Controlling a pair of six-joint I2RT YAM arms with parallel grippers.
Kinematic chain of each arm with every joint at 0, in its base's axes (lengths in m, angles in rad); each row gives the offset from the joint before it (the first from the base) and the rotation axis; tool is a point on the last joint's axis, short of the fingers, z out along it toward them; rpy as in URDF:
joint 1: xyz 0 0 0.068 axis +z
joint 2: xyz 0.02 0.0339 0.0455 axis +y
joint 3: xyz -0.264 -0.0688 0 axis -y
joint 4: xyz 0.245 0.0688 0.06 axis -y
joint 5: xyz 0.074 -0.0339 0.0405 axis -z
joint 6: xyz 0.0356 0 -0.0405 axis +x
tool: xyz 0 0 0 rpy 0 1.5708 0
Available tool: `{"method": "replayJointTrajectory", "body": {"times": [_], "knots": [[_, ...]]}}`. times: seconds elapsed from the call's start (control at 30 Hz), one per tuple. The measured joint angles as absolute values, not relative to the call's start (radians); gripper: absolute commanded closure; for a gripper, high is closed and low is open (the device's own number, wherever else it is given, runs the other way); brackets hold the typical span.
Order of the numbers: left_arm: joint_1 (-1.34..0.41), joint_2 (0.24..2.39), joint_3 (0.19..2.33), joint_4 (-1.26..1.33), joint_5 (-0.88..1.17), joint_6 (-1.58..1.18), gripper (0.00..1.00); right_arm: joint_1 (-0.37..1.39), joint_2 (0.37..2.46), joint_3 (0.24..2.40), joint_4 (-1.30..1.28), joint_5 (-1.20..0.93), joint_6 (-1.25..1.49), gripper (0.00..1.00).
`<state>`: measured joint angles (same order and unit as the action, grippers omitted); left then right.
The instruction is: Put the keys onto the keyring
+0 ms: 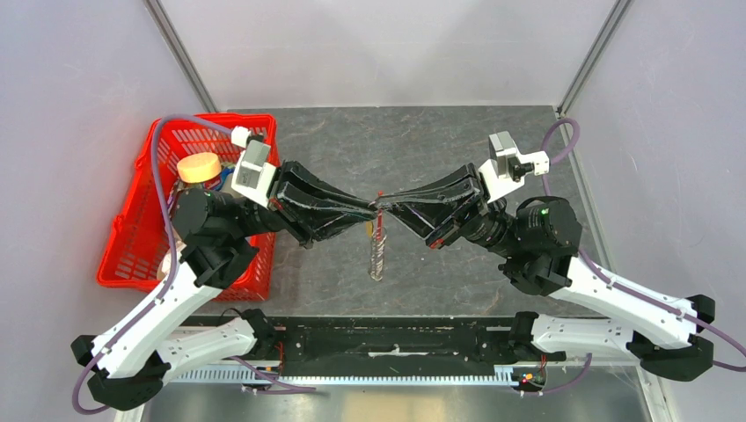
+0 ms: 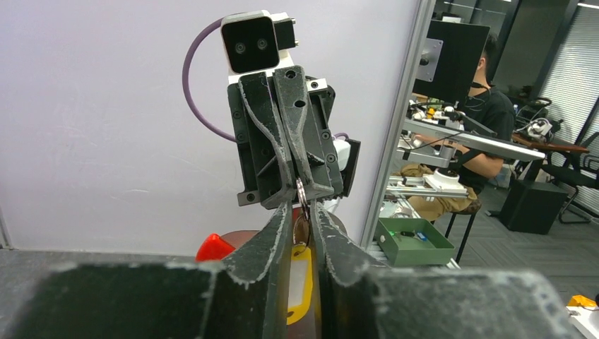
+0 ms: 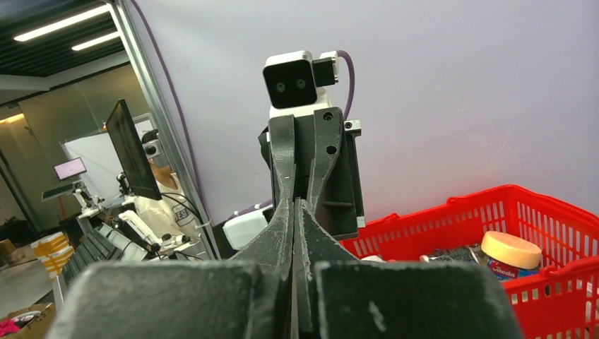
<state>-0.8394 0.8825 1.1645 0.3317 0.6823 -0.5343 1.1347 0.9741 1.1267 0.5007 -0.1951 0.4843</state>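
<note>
Red plastic mesh basket [image 1: 132, 255]: left table edge, behind left arm
Right gripper [image 1: 383, 206]: pressed together, pinching silver metal keyring [image 2: 301, 192]
Left gripper [image 1: 370, 207]: fingers narrowly apart astride ring, hold unclear
Yellow plastic key [image 1: 366, 228] tag: hanging below tips

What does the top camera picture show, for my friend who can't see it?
Two black robot grippers, the left gripper and the right gripper, meet tip to tip over the middle of a grey table, with the keyring just below them in the picture. A red basket stands at the left.
</note>
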Motion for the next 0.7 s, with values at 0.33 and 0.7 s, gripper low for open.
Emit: {"method": "replayJointTrajectory", "body": {"times": [0.33, 0.7], "knots": [[-0.839, 0.878, 1.168, 0.319, 0.683, -0.539, 0.98, 1.135, 0.977, 1.13, 0.503, -0.202, 0.477, 1.0], [-0.839, 0.874, 1.206, 0.188, 0.694, -0.537, 0.98, 1.135, 0.902, 1.25, 0.167, -0.205, 0.387, 0.4]]}}
